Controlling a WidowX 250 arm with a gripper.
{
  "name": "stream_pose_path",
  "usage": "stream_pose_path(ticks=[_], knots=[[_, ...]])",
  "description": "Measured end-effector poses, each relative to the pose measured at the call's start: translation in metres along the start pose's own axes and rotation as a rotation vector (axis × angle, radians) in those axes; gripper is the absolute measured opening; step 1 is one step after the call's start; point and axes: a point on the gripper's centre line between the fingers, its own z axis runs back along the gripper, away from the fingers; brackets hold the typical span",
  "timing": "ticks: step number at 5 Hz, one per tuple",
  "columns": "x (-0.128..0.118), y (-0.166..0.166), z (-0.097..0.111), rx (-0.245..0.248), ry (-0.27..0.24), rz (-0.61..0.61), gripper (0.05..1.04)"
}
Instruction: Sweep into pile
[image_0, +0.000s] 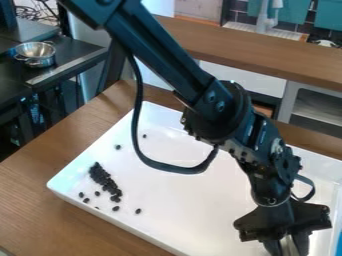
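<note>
And here are the dark pieces (105, 181), left of centre in the frame, packed into a slanting clump near the left corner of the white tray (200, 200). A few loose ones dot the tray just below the clump, and two more lie above it, to the right. Now the arm (160, 55): in from the top edge at upper left, slanting down and right across the frame, bending at a bulky joint right of centre, then dropping steeply to the lower right. There the gripper (282, 227) points down over the tray, well apart from the clump; how wide the jaws stand, or whether they hold anything, I can't tell. A black cable (177, 169) loops below the arm. Under the tray, the brown wooden surface (40, 200); upper left, a metal bowl (37, 53).
</note>
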Motion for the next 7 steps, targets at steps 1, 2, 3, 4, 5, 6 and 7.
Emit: stream_pose_path(ticks=[1, 2, 3, 4, 5, 6, 7], knots=[[0.002, 0.014, 0.006, 0.030, 0.017, -0.040, 0.364], [0.006, 0.026, 0.009, 0.047, 0.013, -0.052, 0.364], [0.013, 0.041, 0.015, 0.073, 0.016, -0.066, 0.364], [0.021, 0.061, 0.021, 0.105, 0.009, -0.089, 0.364], [0.030, 0.080, 0.028, 0.124, 0.005, -0.102, 0.364], [0.035, 0.102, 0.037, 0.144, 0.021, -0.101, 0.364], [0.042, 0.118, 0.049, 0.158, 0.026, -0.120, 0.364]])
